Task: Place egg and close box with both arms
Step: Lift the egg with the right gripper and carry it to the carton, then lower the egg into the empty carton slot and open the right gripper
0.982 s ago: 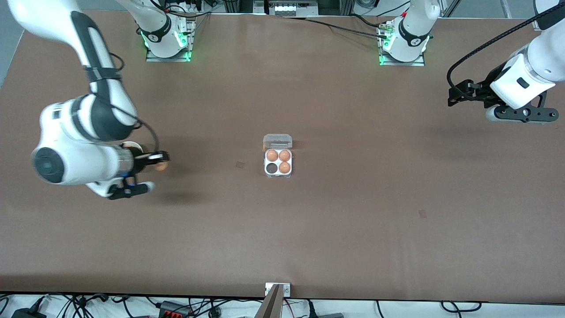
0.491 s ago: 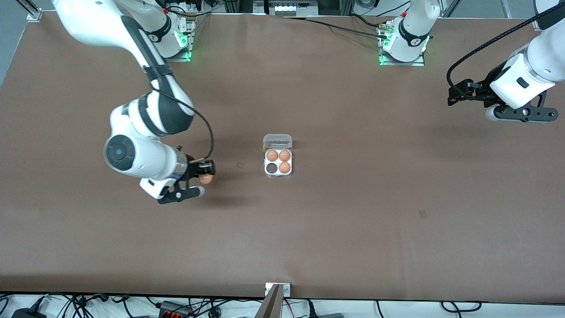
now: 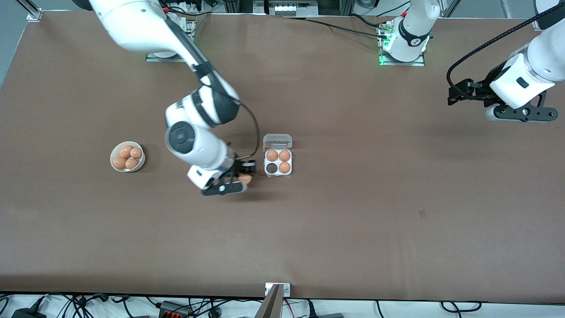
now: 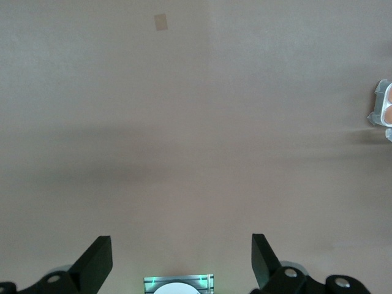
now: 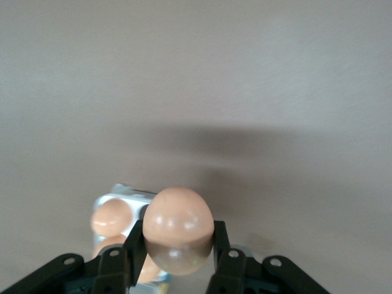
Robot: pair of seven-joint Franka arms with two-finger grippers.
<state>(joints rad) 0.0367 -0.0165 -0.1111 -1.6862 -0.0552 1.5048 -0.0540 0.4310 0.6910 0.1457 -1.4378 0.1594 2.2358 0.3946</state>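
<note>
- Front view: the right gripper (image 3: 244, 176) pinches the egg (image 3: 245, 179) in the air over bare table just beside the box (image 3: 278, 164), on the side toward the right arm's end. A second ago it was well away, over the bowl of brown eggs (image 3: 127, 157); it has since crossed most of the gap, so the carry looks almost done
- The box stands open, its clear lid (image 3: 277, 141) tipped up on the edge farther from the camera. Three cells hold eggs; the empty cell (image 3: 272, 168) is the one nearer the camera and toward the right arm's end, closest to the incoming egg
- The left gripper (image 3: 454, 95) hangs over the table toward the left arm's end, unmoved across the three front pictures; that arm waits
- Left wrist view: the left gripper's fingers (image 4: 98, 260) are spread wide with nothing between them, bare table below, and a sliver of the box (image 4: 383, 110) at the frame's edge
- Right wrist view: the right gripper's fingers (image 5: 219, 245) clamp the egg (image 5: 178, 228) at its lower half, the box (image 5: 122, 223) partly hidden under it, probably not yet directly below
- Judgement: a short shift over the empty cell and a gentle lowering remain, then the lid
</note>
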